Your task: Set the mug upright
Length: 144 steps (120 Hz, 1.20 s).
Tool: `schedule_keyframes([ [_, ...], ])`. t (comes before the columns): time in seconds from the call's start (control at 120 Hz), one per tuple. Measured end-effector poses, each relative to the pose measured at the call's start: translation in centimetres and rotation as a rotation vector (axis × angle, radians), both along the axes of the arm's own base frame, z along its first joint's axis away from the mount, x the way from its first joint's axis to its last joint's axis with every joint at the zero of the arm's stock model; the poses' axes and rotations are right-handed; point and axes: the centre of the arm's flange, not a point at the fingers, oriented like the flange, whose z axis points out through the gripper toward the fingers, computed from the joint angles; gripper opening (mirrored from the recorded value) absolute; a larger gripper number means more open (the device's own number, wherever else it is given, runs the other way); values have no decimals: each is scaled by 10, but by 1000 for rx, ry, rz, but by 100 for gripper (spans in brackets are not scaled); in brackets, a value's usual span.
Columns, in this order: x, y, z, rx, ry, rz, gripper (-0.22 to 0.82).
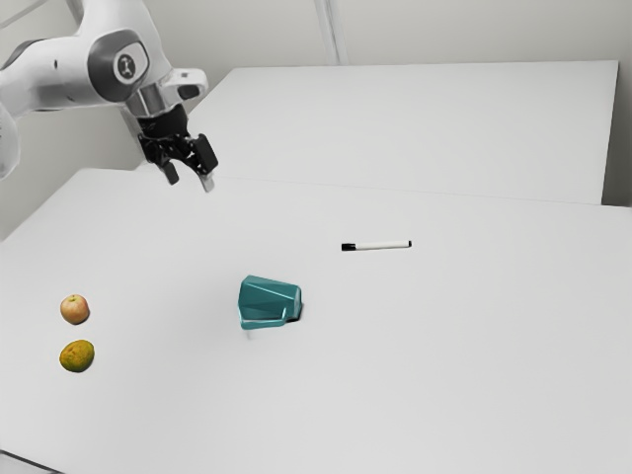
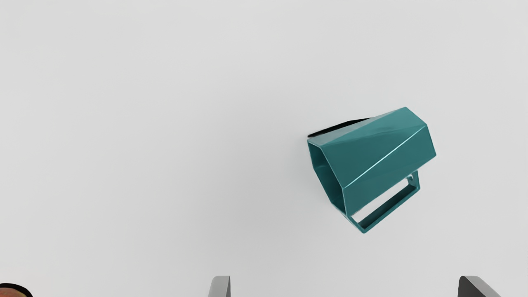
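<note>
You've got one teal mug (image 1: pixel 269 299), glossy, faceted into flat angular panels with crisp pale edges, wider at the mouth than at the base. It's on its side on the counter (image 1: pixel 444 355), not upright. You can see the open mouth (image 2: pixel 328 177) facing roughly the exterior view's left, base end pointing the other way. Squared loop handle (image 2: pixel 390 209) sticks out along the side toward the counter's near edge. Your mug lies well in from the counter's left edge and far edge.
</note>
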Motion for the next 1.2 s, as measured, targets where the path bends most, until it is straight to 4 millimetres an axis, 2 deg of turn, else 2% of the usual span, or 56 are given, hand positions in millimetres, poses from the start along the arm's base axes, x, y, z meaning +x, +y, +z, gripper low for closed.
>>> schedule_keyframes([
  [0.125,-4,-8,-4,-14,-12,-19,60],
  [0.217,-10,-3,-20,-90,6,16,60],
  [0.3,-12,15,-44,-197,38,80,60],
  [0.433,-15,63,-94,-379,84,212,60],
  [0.533,-14,77,-120,-474,99,249,60],
  [0.658,-33,72,-156,-583,142,271,60],
  [0.842,-44,71,-191,-663,157,278,60],
  [1.2,-48,65,-238,-765,142,256,60],
])
